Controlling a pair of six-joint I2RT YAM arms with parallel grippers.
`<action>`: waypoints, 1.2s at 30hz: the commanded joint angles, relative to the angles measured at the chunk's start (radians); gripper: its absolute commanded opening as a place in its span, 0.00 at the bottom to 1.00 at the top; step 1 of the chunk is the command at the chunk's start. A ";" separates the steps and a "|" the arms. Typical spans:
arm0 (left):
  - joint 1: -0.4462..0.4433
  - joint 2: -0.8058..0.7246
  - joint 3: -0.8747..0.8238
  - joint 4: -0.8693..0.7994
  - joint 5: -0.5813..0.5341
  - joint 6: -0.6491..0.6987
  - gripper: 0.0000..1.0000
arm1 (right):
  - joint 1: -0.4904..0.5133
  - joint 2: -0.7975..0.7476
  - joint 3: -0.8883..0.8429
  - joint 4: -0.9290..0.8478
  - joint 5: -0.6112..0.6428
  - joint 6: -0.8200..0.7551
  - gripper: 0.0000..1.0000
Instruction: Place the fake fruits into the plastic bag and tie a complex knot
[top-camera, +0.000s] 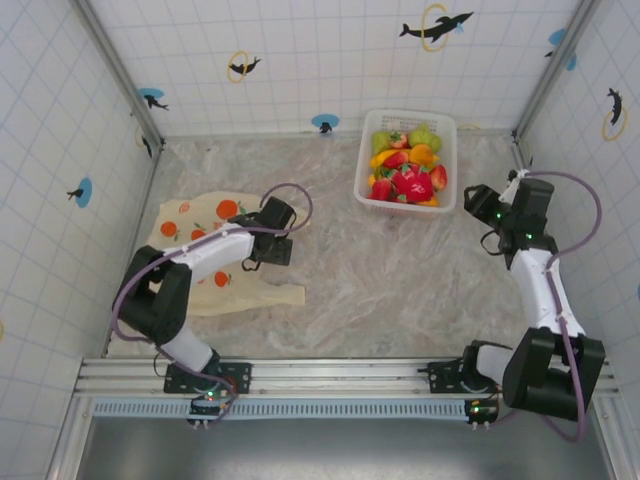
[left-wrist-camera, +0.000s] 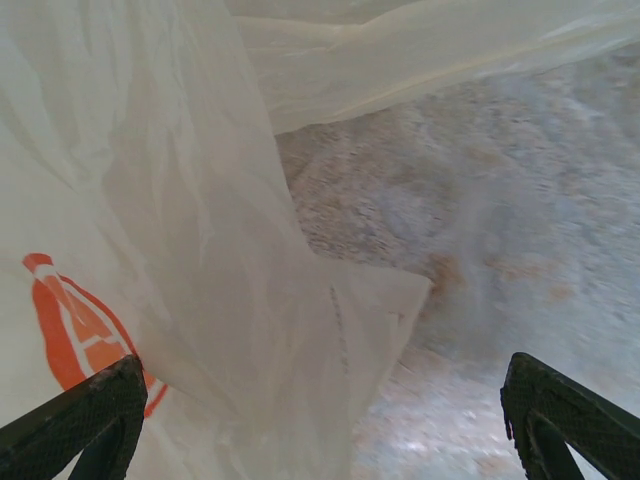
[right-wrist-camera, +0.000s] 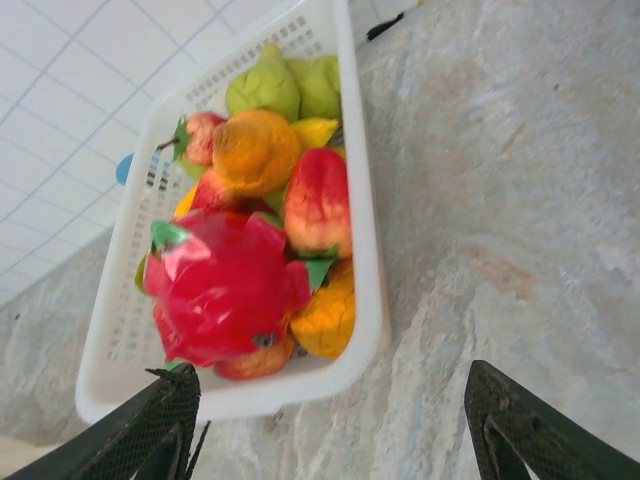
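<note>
The plastic bag (top-camera: 200, 215) lies flat on the table's left side, cream with printed orange fruit pictures. One handle strip (top-camera: 275, 295) lies flat toward the front, and the knot is out of view. My left gripper (top-camera: 268, 250) hovers low over the bag's right edge. It is open, and in the left wrist view the bag film (left-wrist-camera: 180, 200) reaches in between its fingers (left-wrist-camera: 80, 420). The fake fruits (top-camera: 405, 170) are piled in a white basket (top-camera: 362, 165). My right gripper (top-camera: 486, 215) stands open just right of the basket. In its wrist view the fake fruits (right-wrist-camera: 250, 240) are ahead and nothing is between the fingertips (right-wrist-camera: 540, 430).
The basket rim (right-wrist-camera: 365, 200) is a rigid edge close to my right gripper (right-wrist-camera: 335, 430). Tiled walls close in the back and both sides. Marbled tabletop (top-camera: 380, 290) stretches between bag and basket. The left gripper (left-wrist-camera: 320, 430) has bare table (left-wrist-camera: 500, 230) to its right.
</note>
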 joint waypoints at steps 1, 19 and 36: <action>-0.023 0.055 0.045 -0.056 -0.157 -0.017 0.92 | 0.043 -0.045 -0.040 -0.004 0.026 0.019 0.72; -0.039 -0.086 0.197 -0.214 -0.243 0.056 0.00 | 0.340 -0.133 -0.157 0.104 0.021 0.068 0.77; -0.030 -0.297 0.535 -0.347 0.152 0.275 0.00 | 0.806 0.198 -0.140 0.869 0.235 0.035 1.00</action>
